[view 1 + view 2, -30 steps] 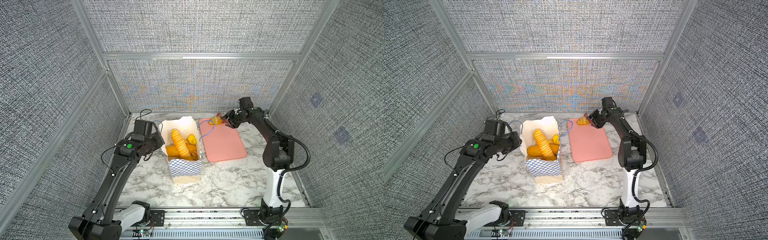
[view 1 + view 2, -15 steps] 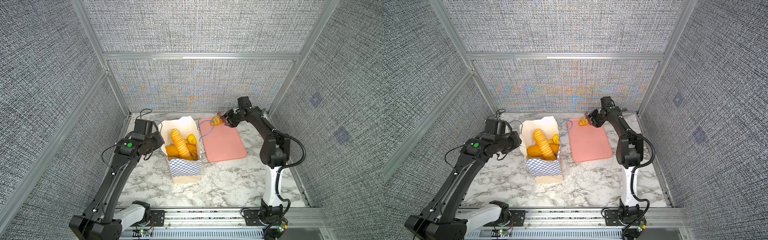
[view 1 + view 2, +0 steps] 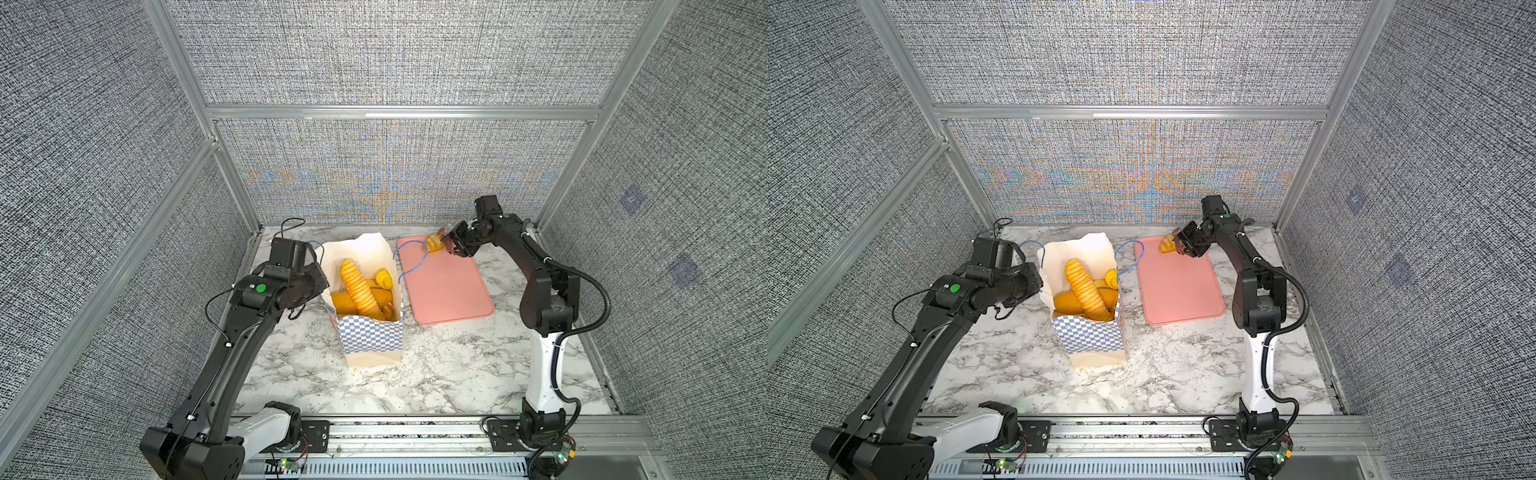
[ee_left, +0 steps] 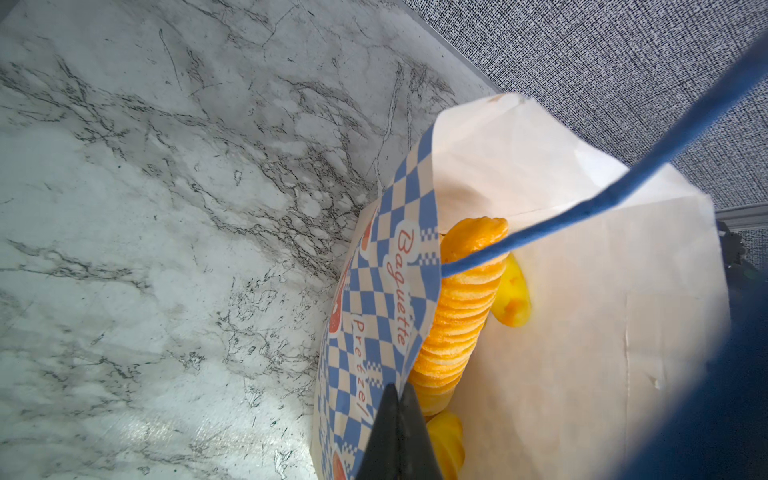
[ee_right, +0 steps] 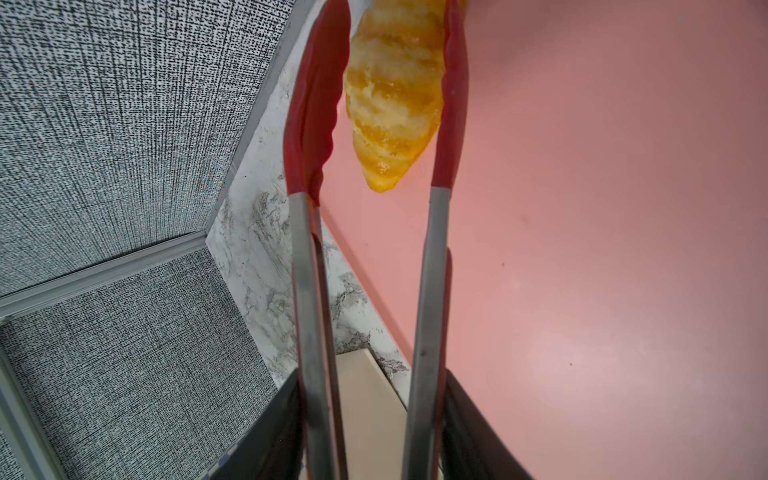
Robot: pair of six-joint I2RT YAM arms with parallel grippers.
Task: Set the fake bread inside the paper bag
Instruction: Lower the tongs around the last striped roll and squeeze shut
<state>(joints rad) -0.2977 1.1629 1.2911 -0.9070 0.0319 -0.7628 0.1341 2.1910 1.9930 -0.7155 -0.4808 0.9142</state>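
Note:
The paper bag (image 3: 370,345) (image 3: 1092,345) stands open at the table's middle. Inside it lie pieces of fake bread: a ridged baguette (image 3: 359,289) (image 4: 457,316) and smaller loaves. My left gripper (image 3: 322,282) (image 4: 397,415) is shut on the bag's left rim. My right gripper (image 3: 455,245) (image 5: 370,415) is shut on the red tongs (image 5: 305,291). The tongs' tips clasp a small golden croissant-shaped bread (image 3: 433,244) (image 3: 1167,245) (image 5: 392,91) at the far left corner of the pink tray (image 3: 449,291). I cannot tell whether this bread touches the tray.
The bag's blue cord handle (image 3: 409,266) droops onto the tray's left edge; the other (image 4: 623,191) crosses the left wrist view. Grey fabric walls and aluminium posts (image 3: 565,183) close in the marble tabletop (image 3: 436,374) behind and on both sides.
The tongs' arms have drawn closer together on the small bread. The right arm has shifted slightly to the left. The left arm and the bag have not moved.

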